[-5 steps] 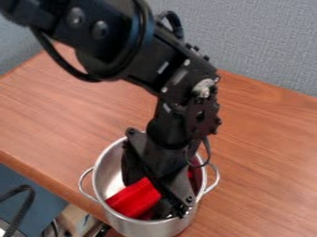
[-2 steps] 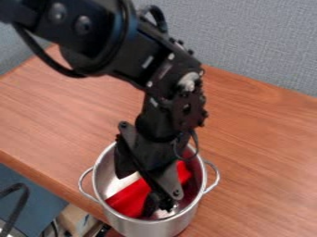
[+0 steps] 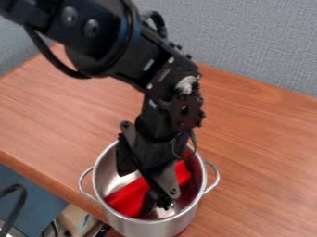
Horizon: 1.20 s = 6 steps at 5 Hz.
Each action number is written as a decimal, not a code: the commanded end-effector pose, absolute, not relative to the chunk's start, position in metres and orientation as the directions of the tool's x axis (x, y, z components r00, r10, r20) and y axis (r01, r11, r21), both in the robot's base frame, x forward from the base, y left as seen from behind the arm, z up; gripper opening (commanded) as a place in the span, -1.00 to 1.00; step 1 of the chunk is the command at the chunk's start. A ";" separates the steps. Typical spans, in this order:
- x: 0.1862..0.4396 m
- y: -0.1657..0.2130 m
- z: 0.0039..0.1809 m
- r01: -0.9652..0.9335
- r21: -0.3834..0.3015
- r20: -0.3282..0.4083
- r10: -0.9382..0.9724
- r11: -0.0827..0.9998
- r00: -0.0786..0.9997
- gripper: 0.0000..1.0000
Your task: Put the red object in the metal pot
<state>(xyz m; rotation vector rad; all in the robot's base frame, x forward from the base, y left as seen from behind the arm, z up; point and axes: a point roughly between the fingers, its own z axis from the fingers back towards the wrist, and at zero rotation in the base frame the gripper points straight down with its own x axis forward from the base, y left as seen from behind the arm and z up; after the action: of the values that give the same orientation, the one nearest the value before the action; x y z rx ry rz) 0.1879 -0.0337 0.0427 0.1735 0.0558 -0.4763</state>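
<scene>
The metal pot (image 3: 107, 172) stands at the table's near edge, round and shiny with small loop handles. Inside it lies the red object (image 3: 132, 195), showing on both sides of my fingers. My gripper (image 3: 146, 188) points straight down into the pot, its black fingers (image 3: 166, 193) spread open around the red object. I cannot tell whether the fingers touch it. The arm hides the middle of the red object and part of the pot's far rim.
The brown wooden table (image 3: 62, 106) stretches left and behind the pot. A grey wall (image 3: 260, 37) stands behind it. The pot sits close to the table's front edge (image 3: 37, 176), with dark cables below it at the lower left.
The gripper has shifted slightly left inside the pot and rolled a little. Its fingers stay open and the red object remains in the pot.
</scene>
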 end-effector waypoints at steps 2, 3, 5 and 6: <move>0.199 -0.026 0.048 0.493 0.173 -0.068 -0.489 0.853 0.870 1.00; 0.205 -0.025 0.037 0.516 0.175 -0.064 -0.513 0.838 0.856 1.00; 0.218 -0.016 0.027 0.529 0.171 -0.071 -0.525 0.831 0.848 -1.00; 0.232 -0.005 0.034 0.499 0.182 -0.062 -0.496 0.847 0.866 -1.00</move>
<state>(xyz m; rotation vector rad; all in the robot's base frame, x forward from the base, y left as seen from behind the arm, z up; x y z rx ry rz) 0.2239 -0.0081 0.0288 0.1783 0.0367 -0.5250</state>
